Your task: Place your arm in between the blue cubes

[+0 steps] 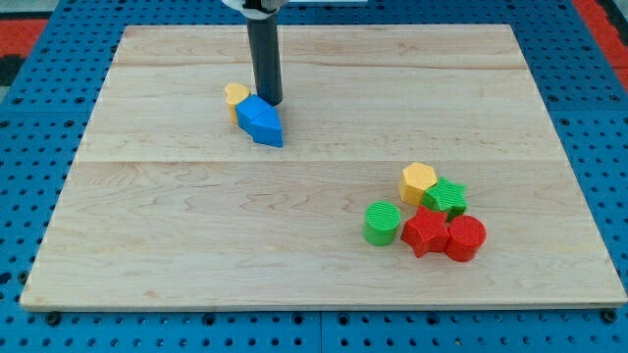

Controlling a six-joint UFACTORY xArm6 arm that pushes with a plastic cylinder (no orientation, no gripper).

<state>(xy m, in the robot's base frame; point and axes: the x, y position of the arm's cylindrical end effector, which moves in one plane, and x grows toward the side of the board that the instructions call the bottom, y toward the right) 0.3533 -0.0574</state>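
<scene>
Two blue blocks [260, 121] lie pressed together in the upper left part of the wooden board [196, 226], reading as one angular blue mass. A yellow block [235, 95] touches them on their upper left side. My tip [272, 103] rests at the upper right edge of the blue blocks, touching or nearly touching them, just right of the yellow block. The rod rises straight up out of the view's top. I cannot make out a gap between the two blue blocks.
At the lower right a cluster sits close together: a yellow hexagonal block [417, 181], a green star block [445, 198], a green cylinder [381, 223], a red star block [424, 232] and a red cylinder. A blue pegboard surrounds the board.
</scene>
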